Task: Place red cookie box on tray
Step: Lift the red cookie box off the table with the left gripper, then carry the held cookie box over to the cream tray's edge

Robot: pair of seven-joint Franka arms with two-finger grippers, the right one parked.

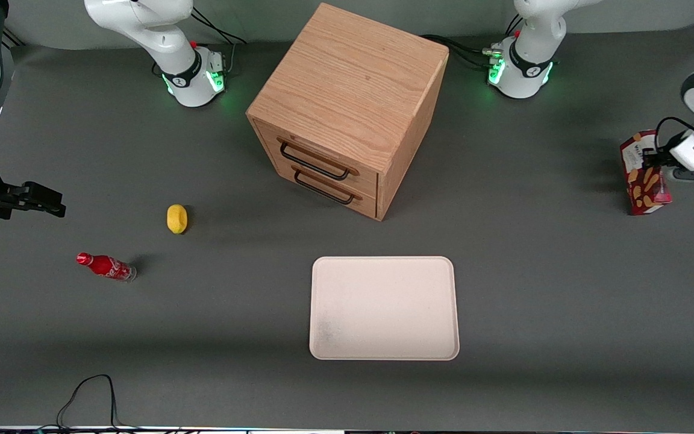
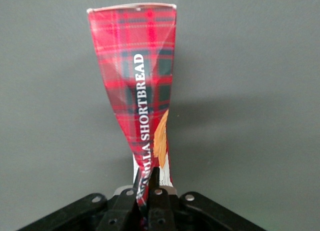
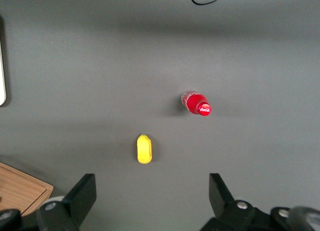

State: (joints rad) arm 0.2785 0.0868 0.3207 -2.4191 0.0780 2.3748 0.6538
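The red cookie box (image 1: 645, 178) is upright at the working arm's end of the table, its face with tan biscuits toward the front camera. My left gripper (image 1: 653, 159) is shut on it, pinching its upper part from above. In the left wrist view the gripper (image 2: 148, 187) squeezes the box's tartan narrow side (image 2: 135, 81), which is twisted and pinched thin between the fingers. I cannot tell whether the box rests on the table or hangs just above it. The cream-white tray (image 1: 383, 307) lies flat and bare near the front camera, well apart from the box.
A wooden two-drawer cabinet (image 1: 347, 108) stands farther from the front camera than the tray. A yellow lemon-like object (image 1: 177, 218) and a small red cola bottle (image 1: 106, 266) lie toward the parked arm's end. A black cable (image 1: 91, 392) loops at the table's front edge.
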